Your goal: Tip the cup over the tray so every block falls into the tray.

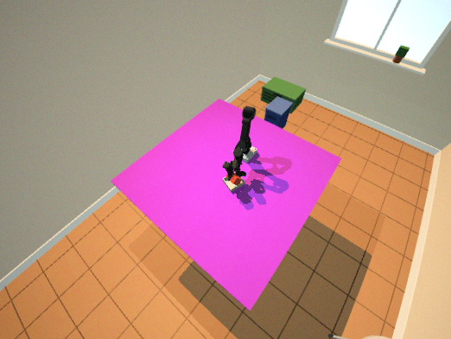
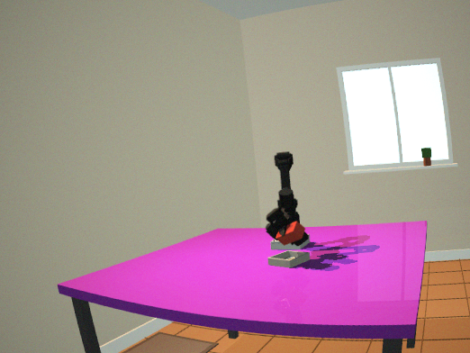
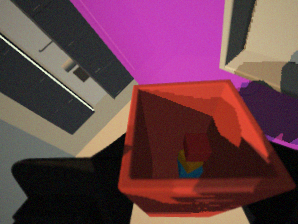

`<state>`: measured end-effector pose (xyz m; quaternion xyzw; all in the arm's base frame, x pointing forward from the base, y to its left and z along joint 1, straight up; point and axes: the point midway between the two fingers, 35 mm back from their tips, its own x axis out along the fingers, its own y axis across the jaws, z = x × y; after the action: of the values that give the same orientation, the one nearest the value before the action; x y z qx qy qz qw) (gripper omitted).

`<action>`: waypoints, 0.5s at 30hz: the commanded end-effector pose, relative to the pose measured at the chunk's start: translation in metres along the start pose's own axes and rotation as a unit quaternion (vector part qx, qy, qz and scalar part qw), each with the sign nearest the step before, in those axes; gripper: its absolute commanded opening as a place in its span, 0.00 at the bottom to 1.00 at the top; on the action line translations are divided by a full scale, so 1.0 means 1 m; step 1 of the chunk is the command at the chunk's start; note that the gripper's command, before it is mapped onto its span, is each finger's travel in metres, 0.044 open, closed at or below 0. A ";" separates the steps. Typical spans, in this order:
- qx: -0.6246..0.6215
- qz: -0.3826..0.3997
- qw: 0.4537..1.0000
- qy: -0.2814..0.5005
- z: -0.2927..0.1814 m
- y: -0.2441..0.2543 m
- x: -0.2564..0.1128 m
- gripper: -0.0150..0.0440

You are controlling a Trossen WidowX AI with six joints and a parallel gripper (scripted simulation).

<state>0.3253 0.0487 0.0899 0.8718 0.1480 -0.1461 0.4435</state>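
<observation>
A smooth, glossy magenta surface (image 1: 181,173) (image 2: 203,279) (image 3: 175,40) carries one shallow, pale, four-sided tray (image 1: 233,188) (image 2: 279,261) (image 3: 223,45). Two black fingers (image 1: 242,174) (image 2: 300,239) grip one red cup (image 1: 235,179) (image 2: 291,233) (image 3: 207,187), square-mouthed with flat, flaring walls. The cup is held tilted above the tray, clear of it.

The wrist view alone shows the cup's inside: three small blocks can be seen there, a red block (image 3: 197,146), a yellow block (image 3: 190,163) and a blue block (image 3: 192,172), low in the cup. The yellow one is partly hidden by the red. Whether more lie beneath cannot be told.

In the top view the cup covers part of the tray; the exterior view shows the gap between them. One black, jointed arm (image 1: 244,134) (image 2: 285,180) rises above the tray. Overlapping shadows spread right of the tray.

Only the top view shows, farther right and beyond the tray, one blue box (image 1: 275,116) and one green box (image 1: 283,88), both on square orange floor tiles. Farthest right, past the tray, one potted plant (image 1: 401,54) (image 2: 427,157) stands on a windowsill.
</observation>
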 end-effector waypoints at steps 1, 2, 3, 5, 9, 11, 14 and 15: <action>0.047 0.002 0.999 0.000 0.000 0.000 0.001 0.25; 0.058 0.002 0.998 0.000 0.000 0.000 0.001 0.25; 0.069 0.002 0.998 0.000 0.000 0.000 0.001 0.25; 0.091 0.002 0.996 0.000 0.000 0.000 0.001 0.25; 0.134 0.002 0.991 0.000 0.000 0.000 0.002 0.25; 0.156 0.002 0.988 0.000 0.000 0.000 0.002 0.25; 0.188 0.002 0.982 0.000 0.000 0.000 0.002 0.25; 0.199 0.002 0.980 0.000 0.000 -0.001 0.002 0.25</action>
<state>0.3260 0.0492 0.0886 0.9325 0.1222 -0.1684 0.2953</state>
